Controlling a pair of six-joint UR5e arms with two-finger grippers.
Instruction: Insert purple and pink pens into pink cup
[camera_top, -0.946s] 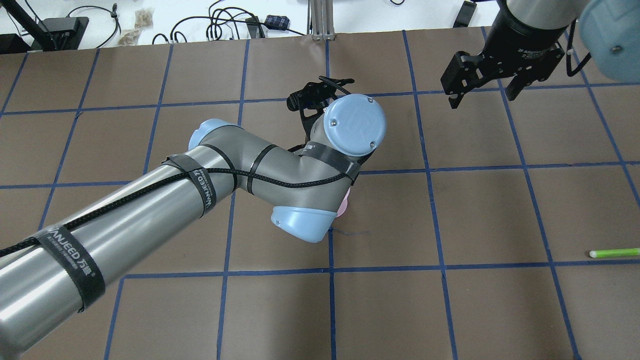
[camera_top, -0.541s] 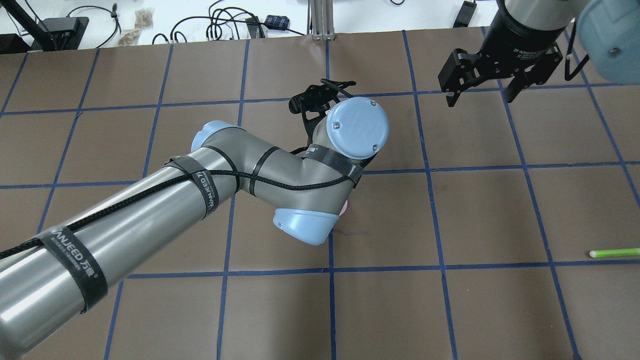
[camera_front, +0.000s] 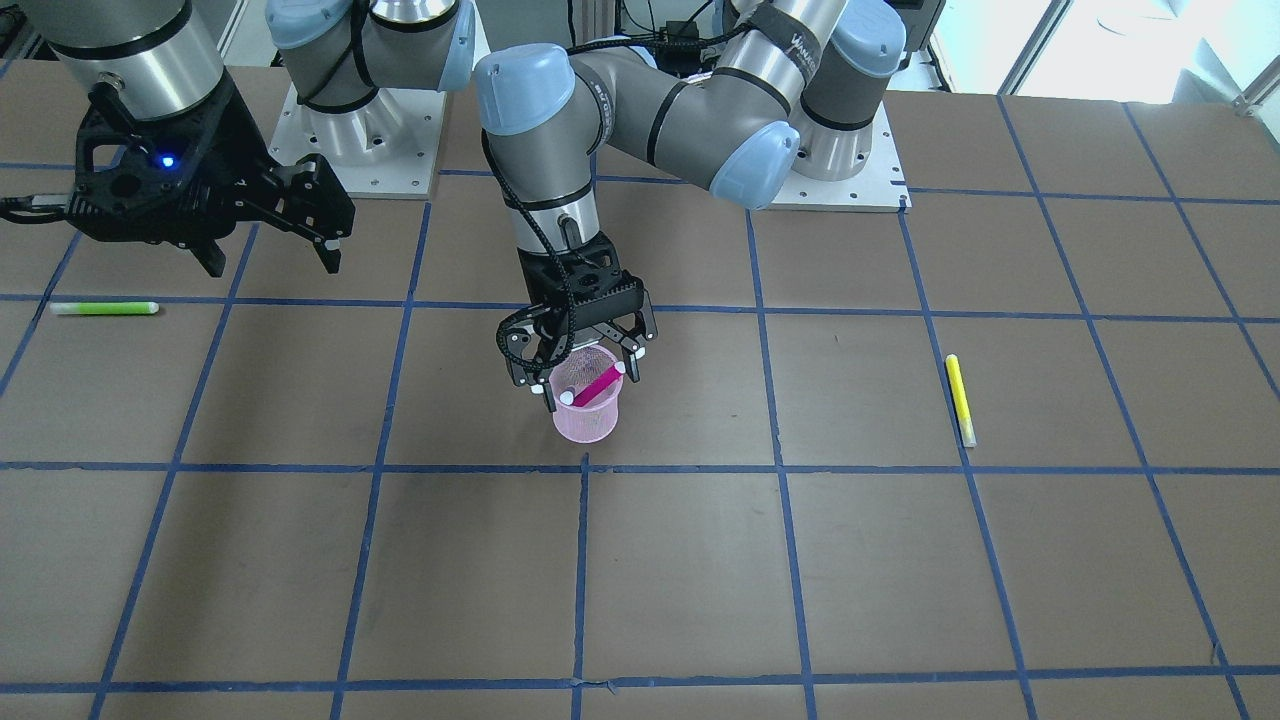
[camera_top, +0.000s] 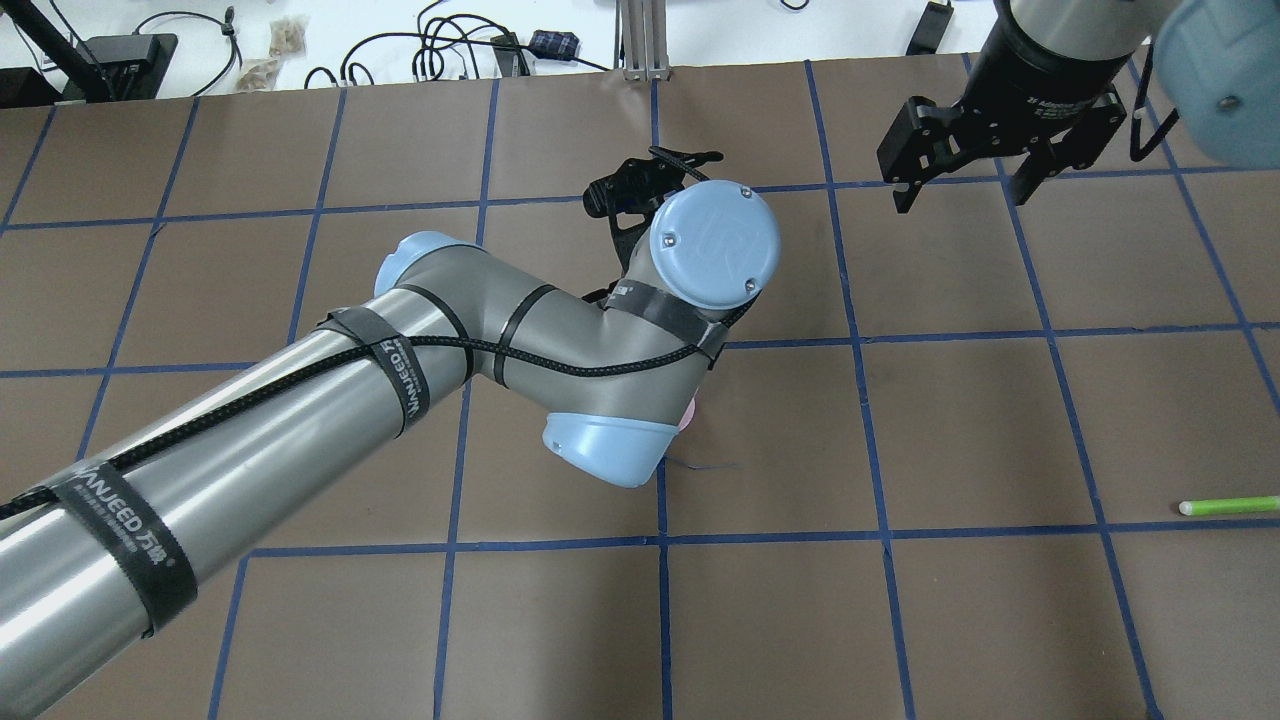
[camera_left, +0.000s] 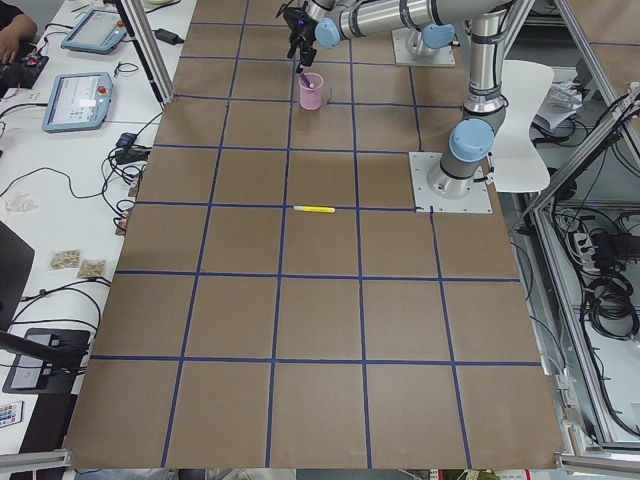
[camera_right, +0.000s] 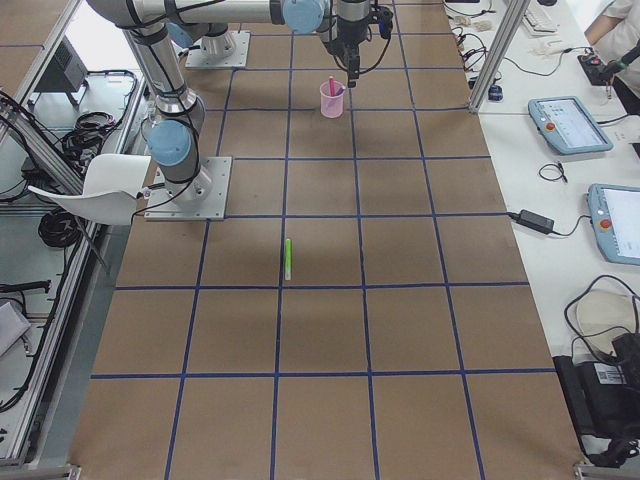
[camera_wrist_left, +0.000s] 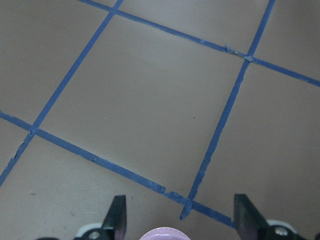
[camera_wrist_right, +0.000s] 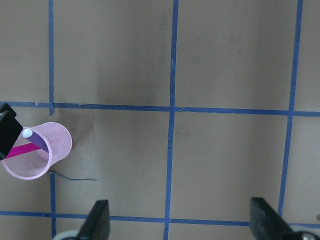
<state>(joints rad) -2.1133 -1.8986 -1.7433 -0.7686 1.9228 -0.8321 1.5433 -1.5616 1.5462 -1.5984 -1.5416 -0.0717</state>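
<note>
The pink mesh cup (camera_front: 586, 418) stands near the table's middle. A pink pen (camera_front: 598, 383) leans in it, and the right wrist view shows a purple pen (camera_wrist_right: 38, 143) beside the pink pen in the cup (camera_wrist_right: 56, 145). My left gripper (camera_front: 585, 378) hangs open just above the cup's rim, and its fingers (camera_wrist_left: 116, 220) stand wide apart over the rim (camera_wrist_left: 162, 235). In the overhead view my left arm hides all but a sliver of the cup (camera_top: 688, 418). My right gripper (camera_top: 965, 195) is open, empty and raised, well off to the side of the cup (camera_front: 272, 252).
A green pen (camera_front: 105, 308) lies on the table on my right side, also seen in the overhead view (camera_top: 1228, 506). A yellow pen (camera_front: 960, 400) lies on my left side. Blue tape lines grid the brown table.
My left wrist has risen slightly over the cup. My right gripper has stayed where it was. The green pen has not moved.
</note>
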